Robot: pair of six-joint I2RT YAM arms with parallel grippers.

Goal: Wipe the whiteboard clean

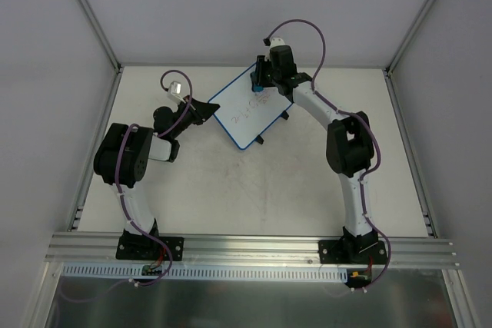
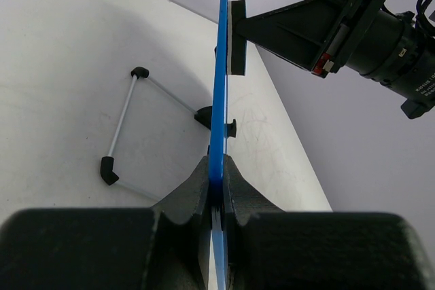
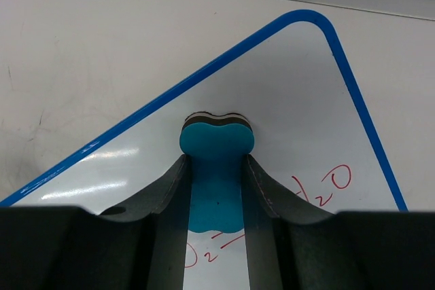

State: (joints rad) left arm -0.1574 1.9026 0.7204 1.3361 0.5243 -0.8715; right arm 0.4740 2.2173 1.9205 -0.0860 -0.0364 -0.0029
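Observation:
The whiteboard (image 1: 250,109) is white with a blue rim, black feet and red handwriting. It stands tilted at the table's back centre. My left gripper (image 1: 206,109) is shut on its left edge; the left wrist view shows the blue rim (image 2: 219,100) edge-on between the jaws. My right gripper (image 1: 257,82) is shut on a small blue eraser (image 3: 216,168) and presses its felt face against the board's upper part (image 3: 285,100). Red writing (image 3: 326,185) lies beside and below the eraser. The eraser's black felt (image 2: 237,37) touches the board in the left wrist view.
A wire stand with black end caps (image 2: 122,137) lies on the table behind the board in the left wrist view. Grey walls close the back and sides. An aluminium rail (image 1: 254,247) runs along the near edge by the arm bases.

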